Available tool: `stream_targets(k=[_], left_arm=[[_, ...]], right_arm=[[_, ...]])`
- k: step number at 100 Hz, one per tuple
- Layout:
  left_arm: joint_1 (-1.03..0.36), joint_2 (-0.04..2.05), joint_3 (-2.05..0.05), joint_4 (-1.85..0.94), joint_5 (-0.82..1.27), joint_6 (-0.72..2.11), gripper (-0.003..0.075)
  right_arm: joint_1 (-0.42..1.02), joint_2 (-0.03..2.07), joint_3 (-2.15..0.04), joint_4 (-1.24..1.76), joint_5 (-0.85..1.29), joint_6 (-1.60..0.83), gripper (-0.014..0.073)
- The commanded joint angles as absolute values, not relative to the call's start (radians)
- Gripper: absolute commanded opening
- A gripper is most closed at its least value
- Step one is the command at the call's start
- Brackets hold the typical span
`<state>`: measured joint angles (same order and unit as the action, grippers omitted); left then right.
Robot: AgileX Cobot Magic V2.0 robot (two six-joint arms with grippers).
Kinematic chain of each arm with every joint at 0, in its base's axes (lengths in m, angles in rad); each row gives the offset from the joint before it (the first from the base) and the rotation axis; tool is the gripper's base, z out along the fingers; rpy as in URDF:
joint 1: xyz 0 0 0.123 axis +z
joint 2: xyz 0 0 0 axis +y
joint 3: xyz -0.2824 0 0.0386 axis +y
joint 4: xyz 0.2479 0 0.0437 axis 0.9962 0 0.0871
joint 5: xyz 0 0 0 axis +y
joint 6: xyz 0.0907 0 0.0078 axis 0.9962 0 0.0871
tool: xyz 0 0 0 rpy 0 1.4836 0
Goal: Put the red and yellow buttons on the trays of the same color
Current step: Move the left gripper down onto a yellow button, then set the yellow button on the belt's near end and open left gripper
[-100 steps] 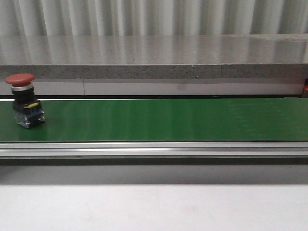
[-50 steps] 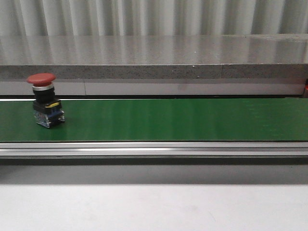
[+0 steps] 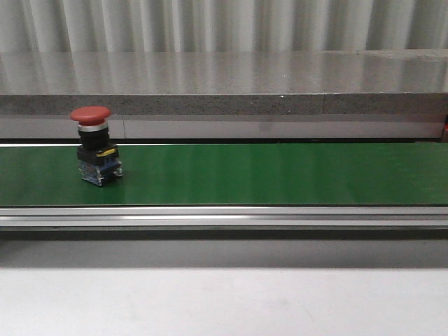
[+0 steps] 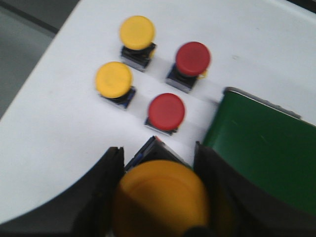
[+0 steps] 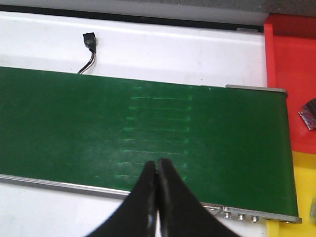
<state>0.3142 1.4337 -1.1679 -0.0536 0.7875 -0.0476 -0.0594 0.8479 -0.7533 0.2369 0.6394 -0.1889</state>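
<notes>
Nearest in the left wrist view, the left claw [image 4: 159, 197] is clamped around a yellow button [image 4: 160, 197], hanging beside the end of the green belt [image 4: 261, 148]. Beyond it, two yellow buttons [image 4: 114, 79] and two red buttons [image 4: 167, 109] stand on the white counter [image 4: 44, 133].

The right claw [image 5: 157, 177] is pressed shut, empty, over the belt's other end. The red tray [image 5: 289, 74] holds a small half-seen object; the yellow tray [image 5: 303, 182] adjoins it. A red button [image 3: 96, 145] stands upright on the belt, towards the left arm's side, well apart from the right claw.
</notes>
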Motion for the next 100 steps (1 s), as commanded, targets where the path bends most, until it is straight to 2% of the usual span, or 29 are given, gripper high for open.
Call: stream_targets(k=[1,25,74,81,88,100], left_arm=[[0.252,1.405,-1.196,-0.07,0.745,-0.038,-0.002],[0.139,1.48,-1.196,-0.07,0.719,-0.037,-0.002],[0.124,1.551,-1.196,-0.074,0.743,-0.034,-0.0009],[0.124,1.551,-1.196,-0.074,0.751,-0.033,0.0054],[0.124,1.551,-1.196,-0.079,0.758,-0.023,0.0177],[0.124,1.551,-1.196,-0.107,0.768,0.01,0.048]], right_arm=[[-0.058,0.836,-0.779,0.245,0.585,-0.198,-0.0067],[-0.058,0.836,-0.779,0.245,0.585,-0.198,-0.0067],[-0.058,0.836,-0.779,0.245,0.585,-0.198,-0.0067],[-0.058,0.836,-0.779,0.245,0.585,-0.198,-0.0067],[-0.058,0.836,-0.779,0.245,0.585,-0.198,-0.0067],[-0.058,0.836,-0.779,0.245,0.585,-0.198,-0.0067]])
